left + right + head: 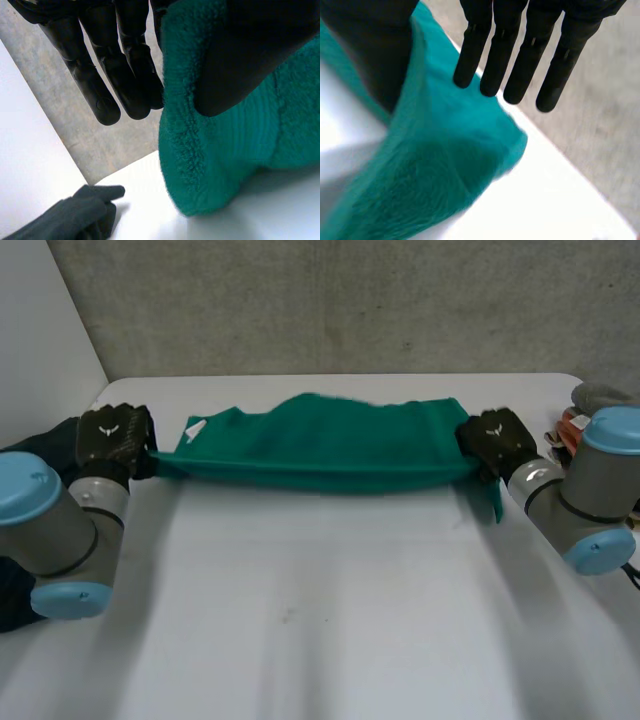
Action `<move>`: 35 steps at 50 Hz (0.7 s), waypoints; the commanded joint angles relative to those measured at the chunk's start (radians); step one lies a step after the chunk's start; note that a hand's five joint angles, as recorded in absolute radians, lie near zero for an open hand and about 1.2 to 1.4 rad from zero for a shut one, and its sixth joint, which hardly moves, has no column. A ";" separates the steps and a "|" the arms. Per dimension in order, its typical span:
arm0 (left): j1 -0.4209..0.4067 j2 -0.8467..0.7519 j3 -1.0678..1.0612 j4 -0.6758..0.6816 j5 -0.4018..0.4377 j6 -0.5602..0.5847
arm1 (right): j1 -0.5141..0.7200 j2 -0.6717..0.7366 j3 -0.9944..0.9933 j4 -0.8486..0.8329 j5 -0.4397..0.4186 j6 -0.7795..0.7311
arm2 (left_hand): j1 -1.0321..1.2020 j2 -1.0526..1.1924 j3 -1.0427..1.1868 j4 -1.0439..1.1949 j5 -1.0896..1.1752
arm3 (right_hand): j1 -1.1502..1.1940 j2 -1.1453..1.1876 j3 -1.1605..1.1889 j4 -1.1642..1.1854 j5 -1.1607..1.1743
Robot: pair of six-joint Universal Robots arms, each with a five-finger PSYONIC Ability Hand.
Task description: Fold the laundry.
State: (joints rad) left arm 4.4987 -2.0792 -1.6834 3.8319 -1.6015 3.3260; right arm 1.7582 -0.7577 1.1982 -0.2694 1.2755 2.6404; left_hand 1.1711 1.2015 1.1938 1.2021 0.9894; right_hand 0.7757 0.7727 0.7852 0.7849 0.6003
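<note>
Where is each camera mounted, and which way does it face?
Head view: between and behind the arms, looking down at the white table; both arms, left hand and right hand show.
Left wrist view: on the left wrist, along the palm; its fingers and thumb.
Right wrist view: on the right wrist, along the palm; its fingers.
All share the green towel.

Towel of fuzzy looped cloth, table smooth and matt, left hand smooth glossy black, wall rough concrete
</note>
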 commanded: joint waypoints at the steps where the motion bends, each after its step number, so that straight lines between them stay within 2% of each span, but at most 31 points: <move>1: 0.007 0.010 -0.009 -0.003 -0.005 -0.005 | -0.025 0.057 -0.086 0.131 0.090 0.137 | 0.225 0.195 0.202 0.194 0.232 | -0.157 -0.154 -0.167 -0.167 -0.157; 9: 0.010 0.036 -0.027 -0.035 0.002 0.003 | -0.071 0.071 -0.149 0.292 0.096 0.289 | 0.225 0.195 0.202 0.194 0.232 | -0.155 -0.152 -0.165 -0.164 -0.154; 11: 0.013 0.048 -0.033 -0.058 0.002 0.009 | -0.083 0.060 -0.146 0.328 0.094 0.302 | 0.225 0.195 0.202 0.194 0.232 | -0.015 -0.012 -0.024 -0.024 -0.014; 13: 0.016 0.060 -0.041 -0.080 0.003 0.015 | -0.091 0.048 -0.137 0.343 0.093 0.303 | 0.225 0.195 0.202 0.194 0.232 | 0.252 0.255 0.242 0.242 0.253; 14: 0.019 0.077 -0.053 -0.109 0.005 0.026 | -0.098 0.031 -0.118 0.354 0.090 0.299 | 0.225 0.195 0.202 0.194 0.232 | 0.617 0.620 0.607 0.608 0.618; 19: 0.025 0.155 -0.111 -0.239 0.021 0.061 | -0.115 -0.061 -0.036 0.348 0.062 0.230 | 0.225 0.195 0.202 0.194 0.232 | 0.621 0.624 0.611 0.611 0.621; 23: 0.039 0.249 -0.170 -0.394 0.054 0.116 | -0.134 -0.167 0.073 0.361 0.045 0.057 | 0.225 0.195 0.202 0.194 0.232 | 0.621 0.624 0.611 0.611 0.621; 27: 0.068 0.349 -0.228 -0.573 0.107 0.199 | -0.163 -0.291 0.202 0.443 0.032 -0.195 | 0.225 0.195 0.202 0.194 0.232 | 0.621 0.624 0.611 0.611 0.621; 28: 0.083 0.385 -0.249 -0.650 0.130 0.239 | -0.177 -0.337 0.254 0.494 0.031 -0.306 | 0.225 0.195 0.202 0.194 0.232 | 0.621 0.624 0.611 0.611 0.621; 31: 0.102 0.429 -0.272 -0.764 0.156 0.305 | -0.203 -0.397 0.328 0.587 0.033 -0.469 | 0.225 0.195 0.202 0.194 0.232 | 0.621 0.624 0.611 0.611 0.621; 32: 0.108 0.450 -0.285 -0.841 0.172 0.349 | -0.219 -0.426 0.371 0.654 0.035 -0.573 | 0.225 0.195 0.202 0.194 0.232 | 0.621 0.624 0.611 0.611 0.621; 35: 0.119 0.469 -0.292 -0.952 0.190 0.412 | -0.238 -0.453 0.420 0.746 0.035 -0.707 | 0.225 0.195 0.202 0.194 0.232 | 0.621 0.624 0.611 0.611 0.621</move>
State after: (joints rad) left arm 4.5901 -1.6705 -1.9452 3.1107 -1.4575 3.6058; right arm 1.5642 -1.1300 1.4990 0.2842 1.3077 2.2329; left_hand 1.1711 1.2016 1.1938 1.2021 0.9894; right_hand 1.1402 1.1818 1.1884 1.1973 0.9799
